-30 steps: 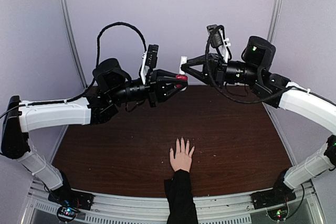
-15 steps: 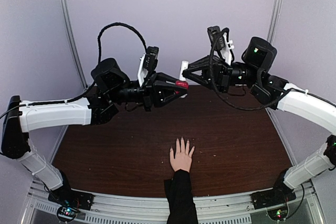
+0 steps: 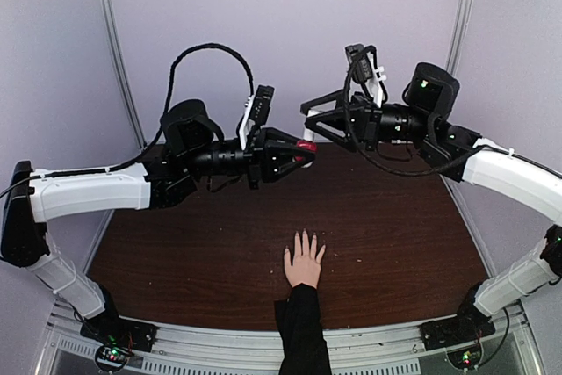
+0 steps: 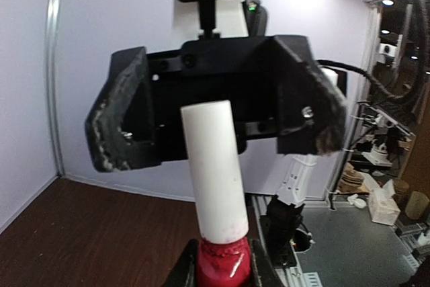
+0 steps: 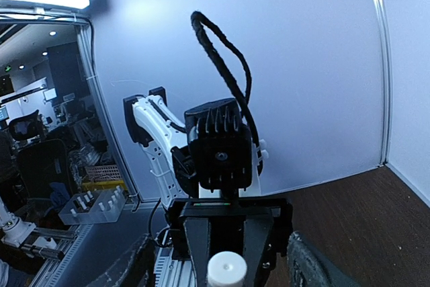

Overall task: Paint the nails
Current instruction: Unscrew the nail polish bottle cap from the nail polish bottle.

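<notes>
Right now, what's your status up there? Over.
Left gripper shut on red bottle, raised. Right gripper open, either side of white cap. Hand flat on table, nails too small to judge. Nothing seen in the way.

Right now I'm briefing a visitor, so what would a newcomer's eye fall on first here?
High above the dark table, the left fingers clamp a small red bottle while the right fingers stand open either side of its white cap. Below, a pale human hand lies flat near the front edge.
</notes>
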Controlling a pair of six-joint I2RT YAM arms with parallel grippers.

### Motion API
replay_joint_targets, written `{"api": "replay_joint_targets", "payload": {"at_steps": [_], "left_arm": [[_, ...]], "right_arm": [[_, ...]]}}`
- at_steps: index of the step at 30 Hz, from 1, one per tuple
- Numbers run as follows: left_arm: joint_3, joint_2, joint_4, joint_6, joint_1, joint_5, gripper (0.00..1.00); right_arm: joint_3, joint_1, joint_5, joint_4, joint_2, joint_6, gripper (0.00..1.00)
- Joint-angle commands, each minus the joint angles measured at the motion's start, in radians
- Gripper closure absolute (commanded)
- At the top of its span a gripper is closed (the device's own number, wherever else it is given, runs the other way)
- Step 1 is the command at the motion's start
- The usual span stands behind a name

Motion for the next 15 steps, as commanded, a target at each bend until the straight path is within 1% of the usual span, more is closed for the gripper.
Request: {"api": "replay_joint_targets", "payload": {"at_steps": [1,3,5,7,10,15], "left_arm": [[0.028,-0.036,-0.148,0.105,0.006,-0.284,1.00],[0.039,-0.032,-0.187,0.122,0.004,-0.364,1.00],[0.040,-0.027,-0.201,0.148,-0.002,-0.433,1.00],[0.031,-0.021,-0.196,0.183,-0.012,-0.508,1.00],[0.041,-0.001,-0.214,0.221,-0.025,-0.584,1.00],[0.073,0.034,-0.242,0.271,-0.050,-0.667,1.00]], "right_arm": [[0.021,-0.007,0.183,-0.128,-0.013,-0.051,0.33],[0.046,-0.007,0.292,-0.218,-0.004,-0.074,0.33],[0.054,-0.007,0.420,-0.263,0.001,-0.066,0.32],[0.068,-0.007,0.482,-0.301,0.011,-0.054,0.33],[0.090,-0.007,0.525,-0.334,0.038,-0.036,0.36],[0.121,-0.007,0.558,-0.362,0.089,0.006,0.41]]}}
